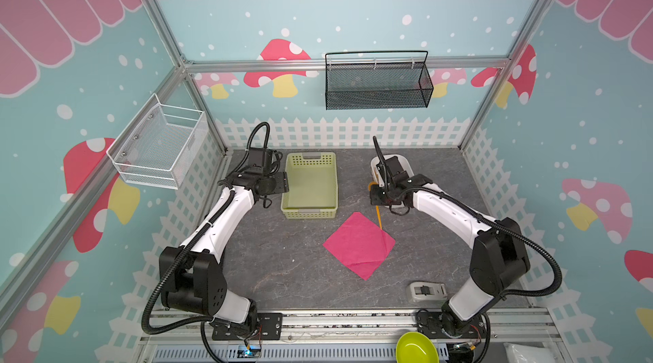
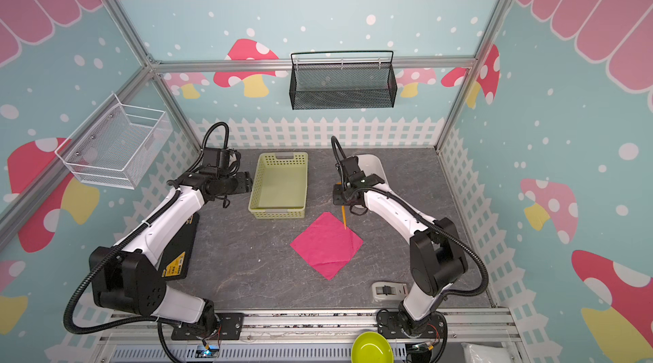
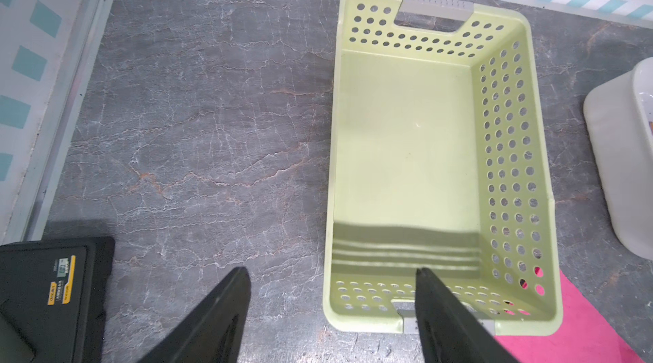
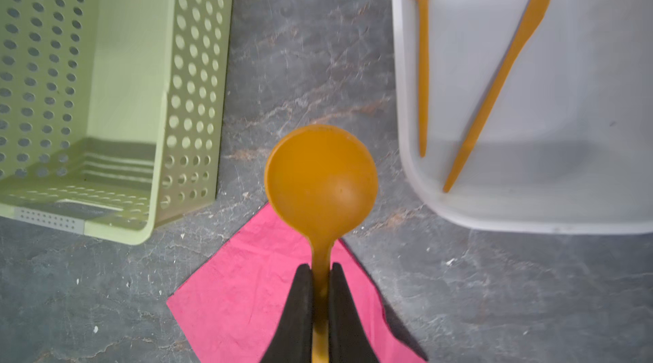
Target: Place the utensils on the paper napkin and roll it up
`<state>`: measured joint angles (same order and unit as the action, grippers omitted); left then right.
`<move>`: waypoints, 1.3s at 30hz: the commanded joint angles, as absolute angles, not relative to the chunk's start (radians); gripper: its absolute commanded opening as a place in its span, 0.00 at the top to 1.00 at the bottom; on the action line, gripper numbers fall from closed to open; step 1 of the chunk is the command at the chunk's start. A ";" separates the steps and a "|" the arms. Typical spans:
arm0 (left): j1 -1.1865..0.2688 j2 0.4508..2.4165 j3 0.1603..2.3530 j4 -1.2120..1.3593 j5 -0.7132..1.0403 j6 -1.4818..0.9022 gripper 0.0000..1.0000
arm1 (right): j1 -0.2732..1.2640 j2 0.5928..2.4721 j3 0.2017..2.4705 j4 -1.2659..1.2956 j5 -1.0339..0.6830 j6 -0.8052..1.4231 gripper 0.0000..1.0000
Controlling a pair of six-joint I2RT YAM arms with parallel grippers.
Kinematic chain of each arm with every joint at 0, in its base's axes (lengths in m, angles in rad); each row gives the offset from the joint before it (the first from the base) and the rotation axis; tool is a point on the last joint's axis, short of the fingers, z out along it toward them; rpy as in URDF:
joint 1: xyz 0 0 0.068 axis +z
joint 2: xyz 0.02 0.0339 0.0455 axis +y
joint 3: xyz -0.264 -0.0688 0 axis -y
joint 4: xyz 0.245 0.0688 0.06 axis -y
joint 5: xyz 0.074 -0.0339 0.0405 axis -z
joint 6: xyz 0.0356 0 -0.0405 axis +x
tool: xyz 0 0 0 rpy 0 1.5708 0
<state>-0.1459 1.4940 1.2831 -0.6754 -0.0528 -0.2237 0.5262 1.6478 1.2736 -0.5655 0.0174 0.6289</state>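
My right gripper (image 4: 321, 265) is shut on the handle of the orange spoon (image 4: 319, 177), whose round bowl points away from the wrist camera. In both top views the spoon handle (image 1: 378, 218) (image 2: 343, 218) slants down from the right gripper (image 1: 377, 198) to the far edge of the pink paper napkin (image 1: 358, 244) (image 2: 327, 244). The napkin lies flat as a diamond. The orange fork (image 4: 423, 60) and knife (image 4: 501, 78) lie in a white tub (image 4: 406, 103). My left gripper (image 3: 331, 268) is open and empty by the near left corner of the green basket (image 3: 334, 167).
The empty green basket (image 1: 311, 214) stands behind the napkin, with the white tub (image 1: 403, 163) to its right. A black case (image 2: 180, 251) lies under the left arm. A small grey device (image 1: 425, 292) and a lime bowl (image 1: 417, 347) sit at the front right.
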 commanded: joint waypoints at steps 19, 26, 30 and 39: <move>-0.139 1.474 1.266 -0.672 -0.069 -0.224 0.24 | 0.757 1.709 1.091 -0.382 0.109 0.930 0.99; -0.140 1.477 1.266 -0.672 -0.067 -0.225 0.24 | 0.791 1.774 1.117 -0.374 0.139 0.963 0.98; -0.140 1.478 1.266 -0.672 -0.066 -0.225 0.24 | 0.796 1.801 1.123 -0.368 0.142 0.977 0.97; -0.138 1.482 1.266 -0.672 -0.067 -0.227 0.24 | 0.795 1.860 1.147 -0.365 0.141 0.994 0.96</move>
<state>-0.1448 1.4940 1.2762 -0.6750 -0.0563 -0.2245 0.7883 1.8416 1.1172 -0.3653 0.1215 0.9627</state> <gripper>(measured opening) 0.762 0.098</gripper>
